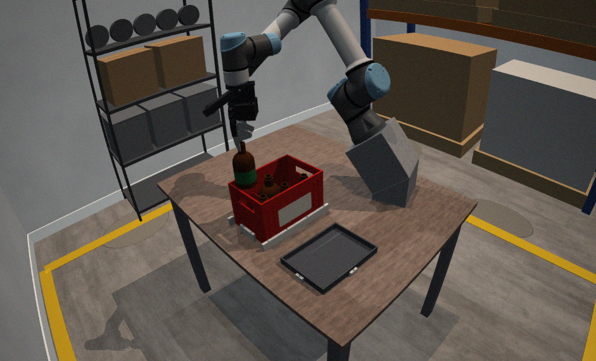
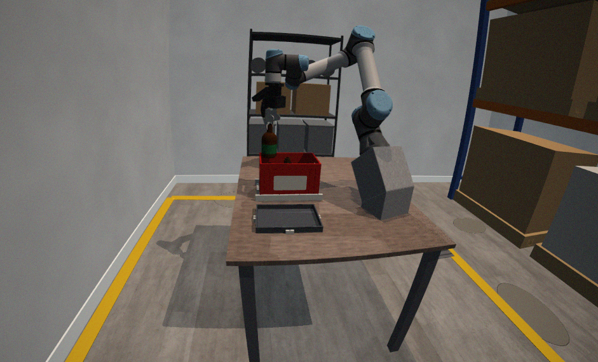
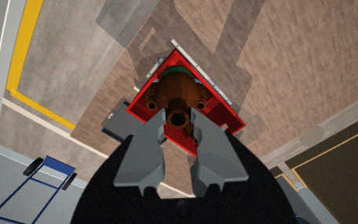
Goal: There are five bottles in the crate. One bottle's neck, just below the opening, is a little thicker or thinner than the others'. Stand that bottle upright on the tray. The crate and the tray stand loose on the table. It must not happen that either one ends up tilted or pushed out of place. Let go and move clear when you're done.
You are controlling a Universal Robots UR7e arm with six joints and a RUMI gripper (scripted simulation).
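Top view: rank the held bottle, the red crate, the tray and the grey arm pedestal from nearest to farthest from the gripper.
1. The bottle, clamped by its neck in the gripper, hanging straight below it.
2. The red crate, directly beneath the bottle.
3. The grey arm pedestal, across the table on the far side of the crate.
4. The tray, beyond the crate at the table's near edge.
Pedestal and tray are hard to separate; I would not rank them firmly.

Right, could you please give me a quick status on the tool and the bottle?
Tool shut on bottle neck. Bottle upright, partly lifted, base still inside crate. Tray bare; nothing between crate and tray.
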